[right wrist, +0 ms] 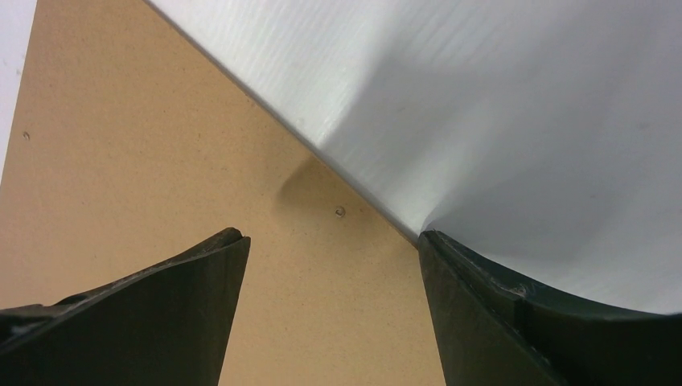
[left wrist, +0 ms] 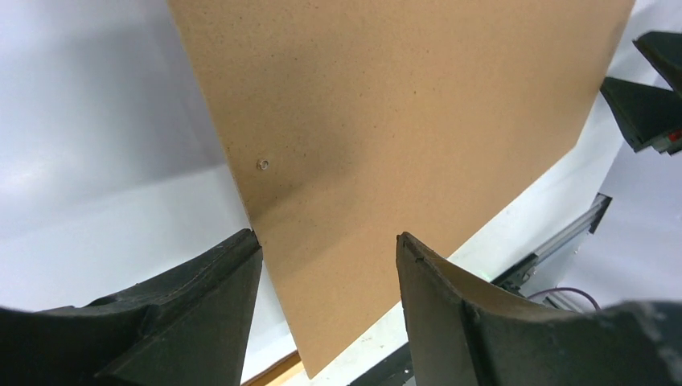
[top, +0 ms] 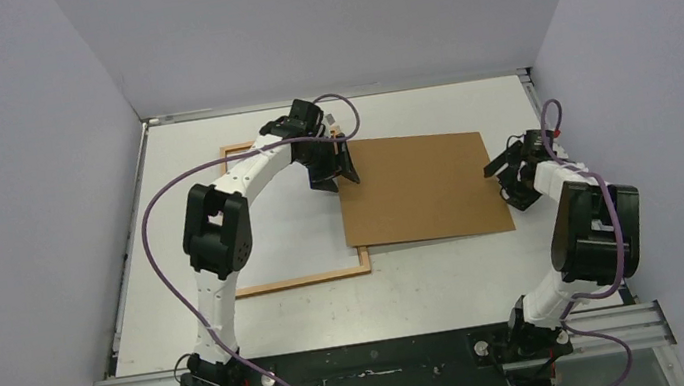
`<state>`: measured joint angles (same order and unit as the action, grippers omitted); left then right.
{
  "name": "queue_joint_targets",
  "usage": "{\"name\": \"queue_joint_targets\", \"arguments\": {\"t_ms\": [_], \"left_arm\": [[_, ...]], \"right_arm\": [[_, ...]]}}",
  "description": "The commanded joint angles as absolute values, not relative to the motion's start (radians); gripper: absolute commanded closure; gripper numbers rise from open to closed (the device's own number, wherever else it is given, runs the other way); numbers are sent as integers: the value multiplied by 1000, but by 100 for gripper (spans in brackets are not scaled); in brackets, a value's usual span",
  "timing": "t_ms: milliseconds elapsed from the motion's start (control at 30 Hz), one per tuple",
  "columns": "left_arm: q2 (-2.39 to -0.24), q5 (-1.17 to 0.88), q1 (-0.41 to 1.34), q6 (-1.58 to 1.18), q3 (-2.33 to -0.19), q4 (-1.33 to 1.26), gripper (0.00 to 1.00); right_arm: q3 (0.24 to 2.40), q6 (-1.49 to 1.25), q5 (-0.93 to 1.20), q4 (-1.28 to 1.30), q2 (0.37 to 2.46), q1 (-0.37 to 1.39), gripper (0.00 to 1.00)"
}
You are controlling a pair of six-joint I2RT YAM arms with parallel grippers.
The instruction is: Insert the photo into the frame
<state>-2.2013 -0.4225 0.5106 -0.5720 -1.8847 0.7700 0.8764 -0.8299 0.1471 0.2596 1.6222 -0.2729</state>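
Note:
The frame [top: 300, 282], thin orange-brown wood, lies flat left of centre; a bit of its rail [left wrist: 277, 371] shows in the left wrist view. The area inside it [top: 293, 230] is plain white, and I cannot tell whether that is the photo's back or bare table; no printed side shows. A brown fibreboard panel [top: 423, 187] lies over the frame's right side. My left gripper [top: 340, 168] stands open at the panel's left edge, its jaws [left wrist: 328, 241] straddling that edge of the panel [left wrist: 386, 104]. My right gripper [top: 503, 180] is open at the right edge of the panel [right wrist: 145, 161], nothing held [right wrist: 330, 237].
White walls close in the table on the left, back and right. A black and aluminium rail [top: 372, 360] carrying both arm bases runs along the near edge. The right gripper's black fingers [left wrist: 647, 104] show at the top right of the left wrist view.

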Motion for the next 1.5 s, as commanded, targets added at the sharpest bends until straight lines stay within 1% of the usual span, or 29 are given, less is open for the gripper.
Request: {"name": "queue_joint_targets", "arguments": {"t_ms": [0,100,333,467,700,833,867,1033,1133,1233,1467], "left_arm": [[-2128,-483,508,-567,-1860,671,42],[-2128,-417,495,-519,-1842,702,42],[-2122,-368,473,-474,-1802,730,41],[-2104,-361,456,-461,-1783,728,38],[-2079,-401,420,-462,-1739,744,34],[-2062,-443,415,-479,-1685,743,35],[-2058,-463,415,-484,-1669,737,35],[-2045,-506,416,-534,-1602,736,41],[-2020,-541,416,-572,-1538,678,44],[-2015,-555,416,-584,-1519,672,45],[-2014,-673,416,-632,-1467,584,50]], "right_arm": [[865,-899,246,362,1670,-163,21],[889,-879,185,391,1662,-118,22],[980,-765,-35,518,1636,-44,22],[1027,-705,-178,572,1590,-14,20],[1116,-604,-365,644,1529,98,18],[1132,-518,-555,666,1485,234,18],[1125,-501,-576,659,1474,266,18],[1088,-500,-586,634,1429,348,18],[1071,-513,-567,616,1418,382,18],[1066,-519,-561,606,1420,421,18],[1070,-519,-559,586,1429,454,19]]}}
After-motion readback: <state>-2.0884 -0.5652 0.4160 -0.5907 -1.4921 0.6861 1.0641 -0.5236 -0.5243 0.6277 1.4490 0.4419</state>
